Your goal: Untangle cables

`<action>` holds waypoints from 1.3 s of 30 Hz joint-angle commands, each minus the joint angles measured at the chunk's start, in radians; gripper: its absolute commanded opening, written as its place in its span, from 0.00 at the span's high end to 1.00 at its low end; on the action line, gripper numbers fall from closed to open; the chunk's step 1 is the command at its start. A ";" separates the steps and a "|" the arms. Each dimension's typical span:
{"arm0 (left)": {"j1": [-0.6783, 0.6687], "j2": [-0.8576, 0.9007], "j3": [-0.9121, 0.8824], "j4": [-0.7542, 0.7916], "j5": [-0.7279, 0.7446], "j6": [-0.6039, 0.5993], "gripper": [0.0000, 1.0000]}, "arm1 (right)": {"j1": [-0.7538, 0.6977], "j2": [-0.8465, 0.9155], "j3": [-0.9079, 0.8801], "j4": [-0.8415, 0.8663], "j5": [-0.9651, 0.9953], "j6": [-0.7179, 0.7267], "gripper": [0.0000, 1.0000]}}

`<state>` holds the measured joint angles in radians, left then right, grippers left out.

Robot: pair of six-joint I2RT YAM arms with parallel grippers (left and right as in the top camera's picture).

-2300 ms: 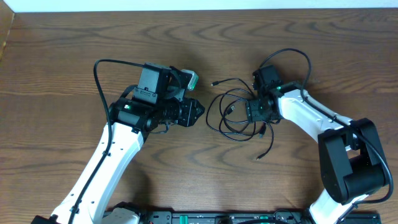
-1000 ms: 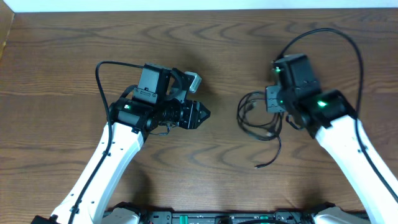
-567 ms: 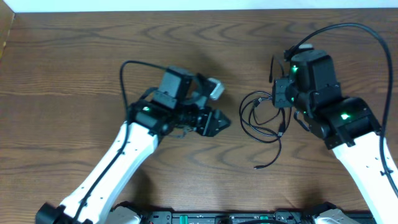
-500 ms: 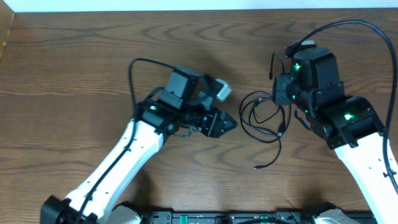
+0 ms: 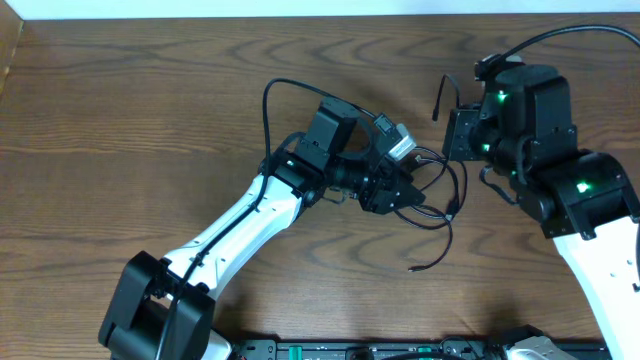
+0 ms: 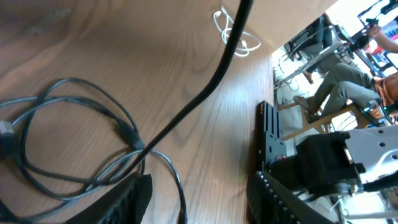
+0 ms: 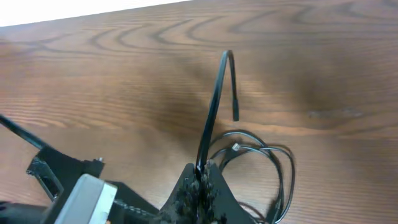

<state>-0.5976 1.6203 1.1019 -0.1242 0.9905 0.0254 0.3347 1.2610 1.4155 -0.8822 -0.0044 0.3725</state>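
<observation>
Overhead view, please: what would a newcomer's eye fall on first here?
The loose coil of thin dark cords, right of centre on the brown wooden table, draws the eye first. The left gripper is above the coil with jaws apart, while the right gripper pinches one black cord that arches upward.

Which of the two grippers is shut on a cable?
The right gripper: shut on a black cable arching up from it; the left gripper stands open at the coil.

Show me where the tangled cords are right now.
Seen from above, the cords lie right of centre on the table, with the left hand at their left edge and the right hand pinching one strand.
</observation>
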 commanded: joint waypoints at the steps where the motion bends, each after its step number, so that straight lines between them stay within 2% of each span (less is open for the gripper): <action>1: -0.002 0.010 -0.001 0.039 0.030 -0.001 0.46 | -0.034 -0.014 0.051 0.003 -0.088 0.032 0.99; 10: -0.002 0.020 -0.001 0.101 0.031 -0.001 0.46 | -0.123 -0.014 0.106 0.011 -0.283 0.084 0.99; 23: -0.004 0.026 -0.001 0.185 -0.016 -0.004 0.46 | -0.133 -0.025 0.138 0.051 -0.396 0.129 0.99; 24: -0.004 0.026 -0.001 0.190 -0.018 -0.004 0.49 | -0.133 -0.028 0.138 0.051 -0.395 0.129 0.99; 25: -0.004 0.026 -0.001 0.189 -0.028 -0.005 0.59 | -0.133 -0.032 0.138 0.051 -0.395 0.129 0.99; 27: -0.004 0.026 -0.001 0.170 -0.057 -0.004 0.92 | -0.133 -0.039 0.138 0.052 -0.393 0.129 0.99; 39: -0.003 0.025 -0.001 0.109 -0.051 -0.088 0.93 | -0.182 -0.045 0.138 -0.047 -0.261 0.074 0.99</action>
<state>-0.5987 1.6329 1.1019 -0.0120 0.9367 -0.0273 0.1757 1.2316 1.5284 -0.9176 -0.3138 0.4850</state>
